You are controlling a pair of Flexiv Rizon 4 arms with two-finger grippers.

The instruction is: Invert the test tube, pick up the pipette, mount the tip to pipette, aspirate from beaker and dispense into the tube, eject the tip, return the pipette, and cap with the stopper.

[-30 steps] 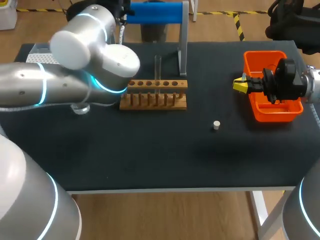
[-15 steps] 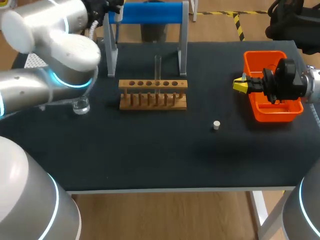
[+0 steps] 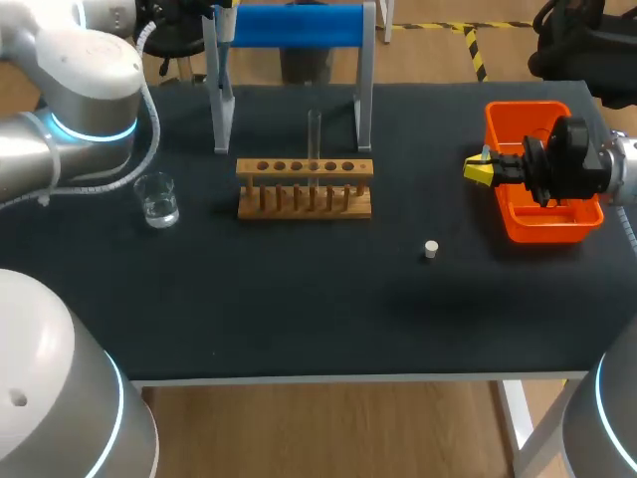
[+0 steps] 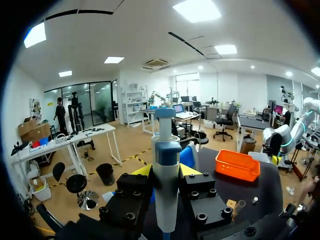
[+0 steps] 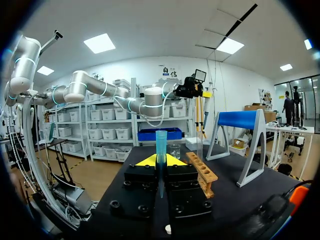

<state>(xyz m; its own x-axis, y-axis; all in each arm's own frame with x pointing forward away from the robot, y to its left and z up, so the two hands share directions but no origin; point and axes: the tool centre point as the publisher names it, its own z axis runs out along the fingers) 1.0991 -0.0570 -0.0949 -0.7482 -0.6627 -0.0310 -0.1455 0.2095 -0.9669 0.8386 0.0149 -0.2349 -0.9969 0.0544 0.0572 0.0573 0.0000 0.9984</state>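
Note:
My left gripper is high over the table's far left corner, beside the blue stand. It is shut on the white-and-blue pipette, which stands upright between its fingers. My right gripper hovers at the left edge of the orange bin, shut on a blue pipette tip. The clear test tube stands upright in the wooden rack. The glass beaker sits left of the rack. The white stopper lies on the mat in front of the rack, to its right.
The blue stand's two grey legs stand just behind the rack. The orange bin takes up the right side of the table. Dark mat lies open in front of the rack and the stopper.
My left arm has swung back and to the left with the pipette, uncovering the beaker and the rack's left end. The right arm has not moved.

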